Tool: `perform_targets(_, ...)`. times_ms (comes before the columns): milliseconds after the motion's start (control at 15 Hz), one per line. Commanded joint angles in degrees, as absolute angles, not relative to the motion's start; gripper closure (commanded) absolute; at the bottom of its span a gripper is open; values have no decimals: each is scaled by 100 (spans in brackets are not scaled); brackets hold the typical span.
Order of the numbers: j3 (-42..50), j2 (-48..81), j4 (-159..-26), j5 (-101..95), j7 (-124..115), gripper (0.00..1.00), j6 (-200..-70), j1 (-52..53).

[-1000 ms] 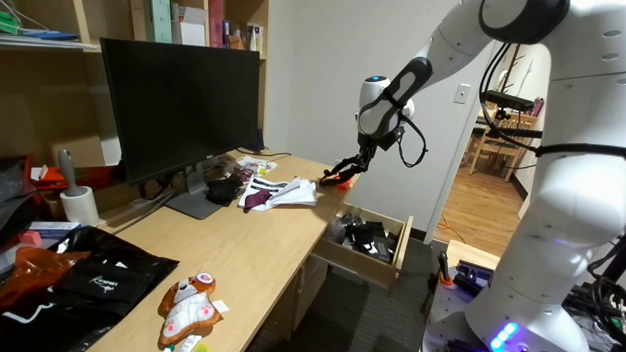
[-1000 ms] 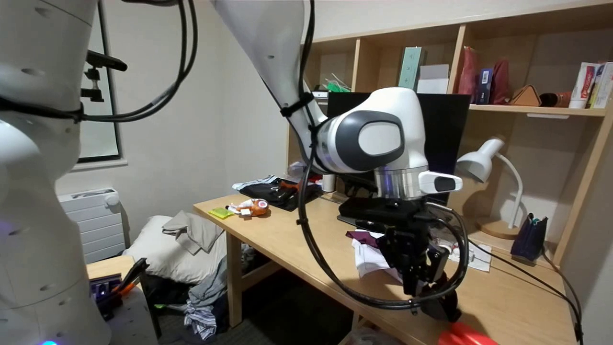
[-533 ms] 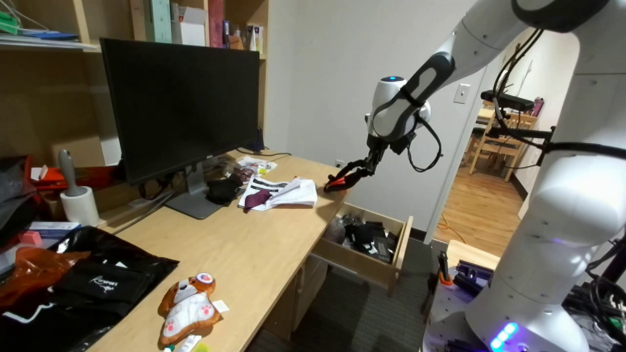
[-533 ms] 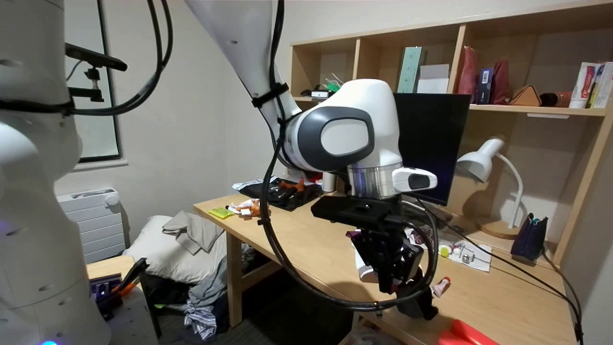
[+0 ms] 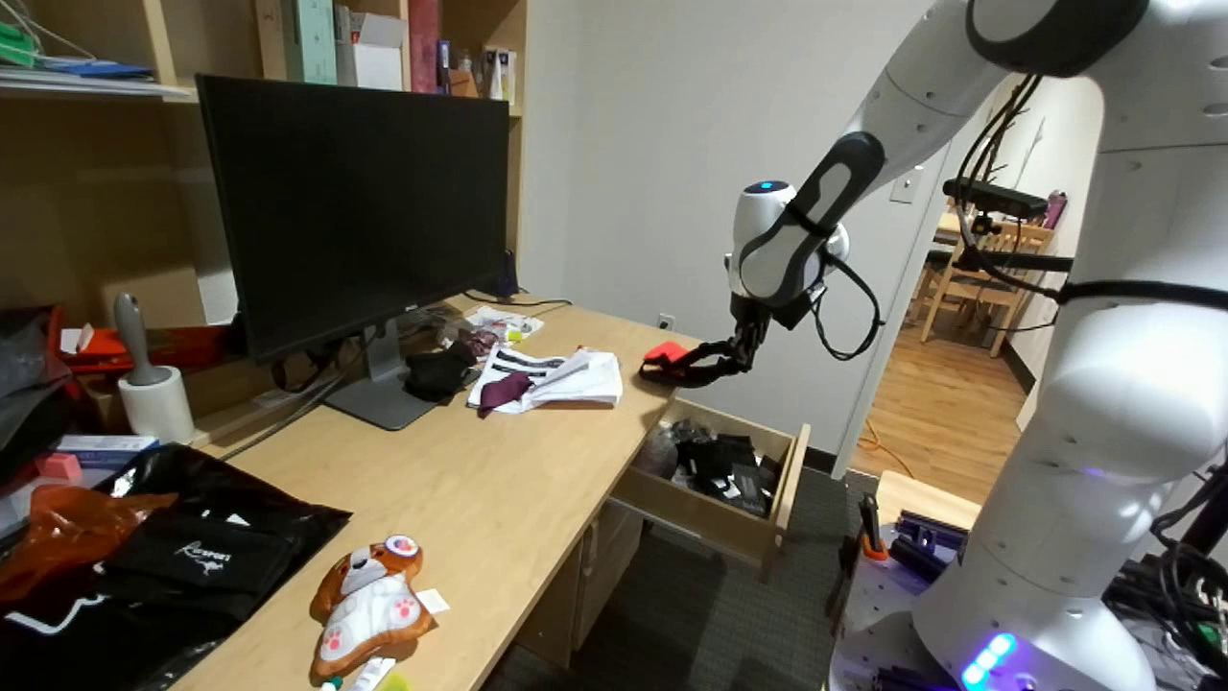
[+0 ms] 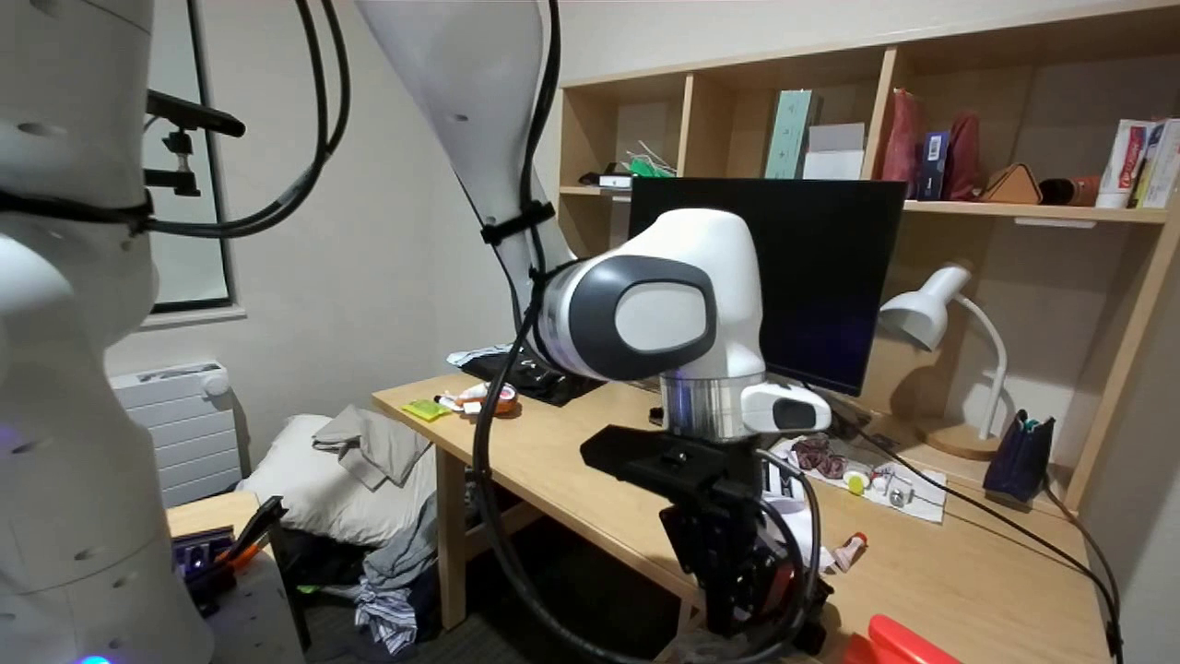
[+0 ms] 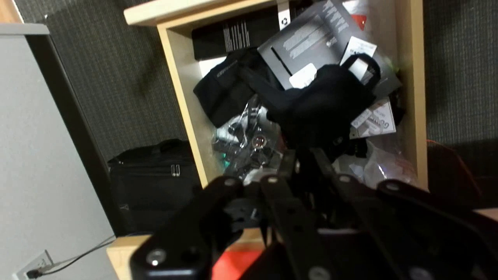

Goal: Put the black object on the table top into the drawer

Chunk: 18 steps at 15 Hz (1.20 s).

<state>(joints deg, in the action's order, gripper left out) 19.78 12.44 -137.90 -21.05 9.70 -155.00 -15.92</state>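
Nearest to me is my own gripper (image 7: 305, 157), which fills the lower part of the wrist view. Between its fingertips (image 7: 287, 163) there is black — but whether they grasp this black, or stand apart in front of it, I cannot tell. Just beyond the fingertips shows a black cloth (image 7: 323, 109) with a loop strap; whether it hangs from me or lies in the drawer (image 7: 417, 97), I also cannot tell. The drawer is pulled out below me, and inside it are a grey box (image 7: 307, 39) and a clear plastic package (image 7: 253, 140). In both exterior views I am at the end of the table top (image 5: 499, 461), near a red object (image 6: 899, 643). Farther along the table top there is a white folded item (image 5: 585, 379), and just beside it a small black lump (image 5: 438, 372), near the big monitor (image 5: 365, 211). Which of these black things is the one of my task — this I am not able to say. At the far end is a brown and white toy (image 5: 369, 614).
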Motion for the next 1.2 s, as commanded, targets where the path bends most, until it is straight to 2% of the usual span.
perform_targets(0, 1958, 1310, -14085, -1926, 1263, 92, -15551, -1799)
perform_targets(533, 2082, 1727, -14281, -2124, 1706, 92, -14957, -1960)
perform_targets(1133, 2267, 2921, -13333, -1440, 837, 92, -15621, -2326)
